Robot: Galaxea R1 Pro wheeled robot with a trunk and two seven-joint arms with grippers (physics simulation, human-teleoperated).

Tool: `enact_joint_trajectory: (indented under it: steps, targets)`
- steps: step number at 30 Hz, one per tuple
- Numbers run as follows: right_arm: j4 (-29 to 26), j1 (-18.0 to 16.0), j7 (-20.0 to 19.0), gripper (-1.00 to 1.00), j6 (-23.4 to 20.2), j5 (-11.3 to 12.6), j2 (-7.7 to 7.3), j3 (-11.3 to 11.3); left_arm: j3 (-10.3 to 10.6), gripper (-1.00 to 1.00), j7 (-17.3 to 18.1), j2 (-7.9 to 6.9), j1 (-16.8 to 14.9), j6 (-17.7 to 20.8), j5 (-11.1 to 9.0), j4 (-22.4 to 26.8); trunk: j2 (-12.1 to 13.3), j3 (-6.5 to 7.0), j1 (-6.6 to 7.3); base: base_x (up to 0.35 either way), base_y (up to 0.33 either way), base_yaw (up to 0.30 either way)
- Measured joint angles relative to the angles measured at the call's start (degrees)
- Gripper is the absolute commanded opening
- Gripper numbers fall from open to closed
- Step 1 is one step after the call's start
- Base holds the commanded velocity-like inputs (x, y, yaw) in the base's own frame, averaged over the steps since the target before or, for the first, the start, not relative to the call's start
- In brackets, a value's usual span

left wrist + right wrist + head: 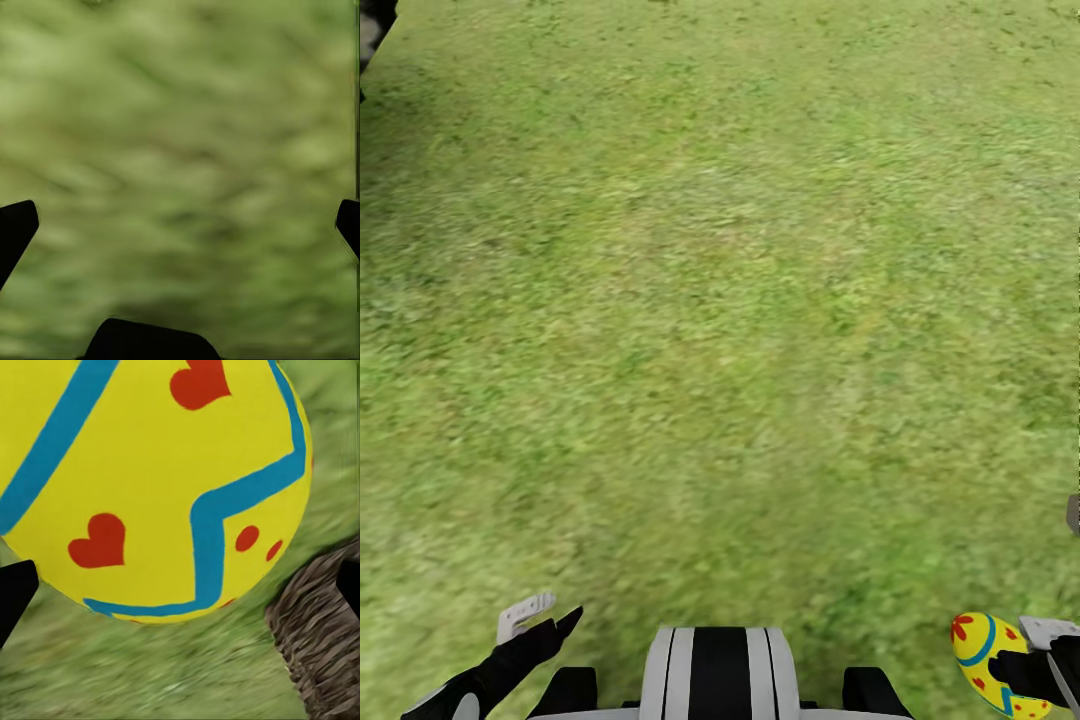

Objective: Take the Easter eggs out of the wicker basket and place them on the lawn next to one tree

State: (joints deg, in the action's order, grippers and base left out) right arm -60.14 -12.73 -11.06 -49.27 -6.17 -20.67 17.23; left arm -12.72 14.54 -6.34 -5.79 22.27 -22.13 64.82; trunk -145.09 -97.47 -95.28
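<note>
The lawn [720, 280] is the largest thing here, bright mottled green grass spreading across the head view from 6 o'clock up to 12 o'clock and out to both sides. At 11 o'clock, in the far corner, a small dark patch flecked with white [370, 40] cuts in; what it is cannot be told.

At 6 o'clock the robot's trunk [718, 672] shows, white with black stripes.

The wicker basket [319, 637] shows in the right wrist view as a piece of brown woven wall on the grass, just beside and below the egg; how near the two really are cannot be told. In the head view a small grey-brown sliver at the edge near 4 o'clock [1073, 514] is too little to name.

The left hand [550, 620] sits at 7 o'clock in the head view, black fingers and a white bracket over the grass. In the left wrist view its dark fingertips [16, 225] stand far apart, spread wide, with blurred grass between them and nothing held.

The Easter egg [990, 665] is at 5 o'clock in the head view, yellow with a blue zigzag band, red flower and red dots, with the right hand over it. The right hand [1025, 670] is open at it, its dark fingers spread wide. In the right wrist view the egg [157, 487] sits close between the fingertips [15, 589].
</note>
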Motion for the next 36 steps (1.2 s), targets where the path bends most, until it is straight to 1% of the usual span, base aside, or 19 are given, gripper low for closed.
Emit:
enact_joint_trajectory:
  steps: [9, 14, 25, 36]
  targets:
    - [0.0, 0.0, 0.0, 1.0, 0.0, 0.0, 0.08, 0.0, 0.0, 1.0, 0.0, 0.0, 0.0, 0.0, 0.0, 0.0, 0.1, 1.99, 0.24, -0.002, 0.0, 0.0]
    - [0.0, 0.0, 0.0, 1.0, 0.0, 0.0, 0.09, 0.0, 0.0, 1.0, 0.0, 0.0, 0.0, 0.0, -0.1, 0.0, 0.2, 3.1, 0.34, -0.181, 0.136, 0.0]
    - [0.0, 0.0, 0.0, 1.0, -0.1, 0.0, 0.09, 0.0, 0.0, 1.0, 0.0, 0.0, 0.0, 0.0, -0.1, -0.1, 0.3, 5.54, 0.65, -0.016, 0.008, 0.0]
    - [-0.1, 0.0, 0.0, 1.0, -0.1, 0.0, 0.0, 0.0, 0.0, 1.0, 0.0, 0.0, 0.0, 0.0, 0.0, -0.1, 0.5, 7.98, 0.9, -0.32, -0.119, 0.0]
